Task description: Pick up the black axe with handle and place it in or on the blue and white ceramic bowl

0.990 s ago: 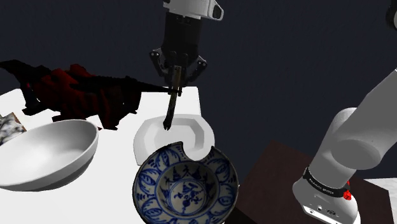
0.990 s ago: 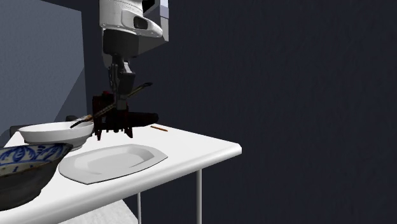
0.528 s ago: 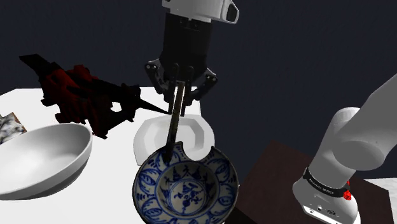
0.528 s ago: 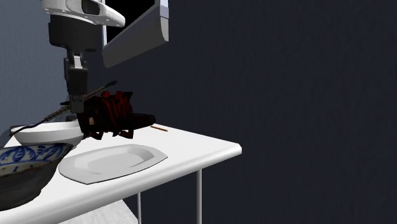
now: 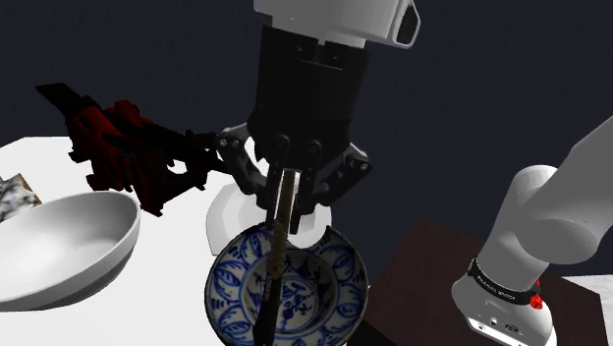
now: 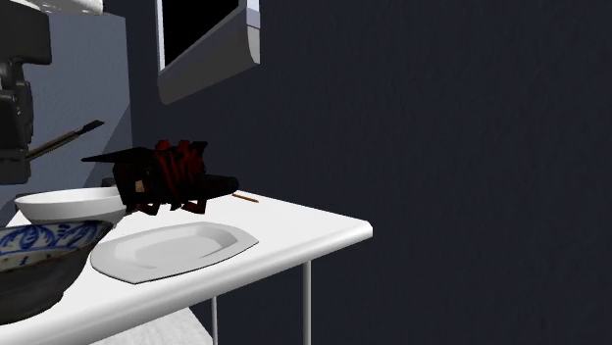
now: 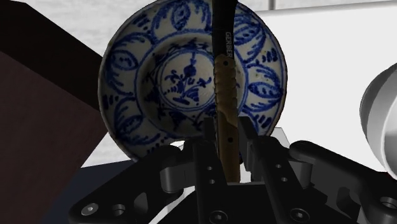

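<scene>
Above bowl [image 5: 329, 280], end effector [image 7: 226, 137] clasped on axe [image 7: 222, 70]

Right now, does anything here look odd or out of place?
A jagged dark red and black object lies on the table beyond the white bowl; I cannot tell what it is. The axe in the gripper looks more like a slim stick.

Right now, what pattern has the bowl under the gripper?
The bowl has blue leaves on white; wrist view.

The hand [image 7: 226, 129] clasps the axe handle [image 7: 222, 70] between its 2 fingers. The handle stretches over the blue and white bowl [image 7: 137, 83] on the white desk [image 7: 331, 57].
</scene>
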`<control>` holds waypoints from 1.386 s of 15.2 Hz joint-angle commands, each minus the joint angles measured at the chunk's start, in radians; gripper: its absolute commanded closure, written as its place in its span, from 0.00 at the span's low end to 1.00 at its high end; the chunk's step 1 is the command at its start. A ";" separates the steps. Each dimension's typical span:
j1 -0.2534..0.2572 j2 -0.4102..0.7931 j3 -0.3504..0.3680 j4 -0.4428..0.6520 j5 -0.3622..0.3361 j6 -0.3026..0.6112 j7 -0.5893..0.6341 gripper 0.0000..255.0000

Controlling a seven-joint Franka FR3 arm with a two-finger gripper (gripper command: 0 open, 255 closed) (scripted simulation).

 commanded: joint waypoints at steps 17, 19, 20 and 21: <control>0.017 -0.023 0.020 -0.173 0.026 0.156 -0.005 1.00; 0.017 -0.023 0.020 -0.173 0.026 0.156 -0.005 1.00; 0.017 -0.023 0.020 -0.173 0.026 0.156 -0.005 0.00; 0.017 -0.023 0.020 -0.173 0.026 0.156 -0.005 0.00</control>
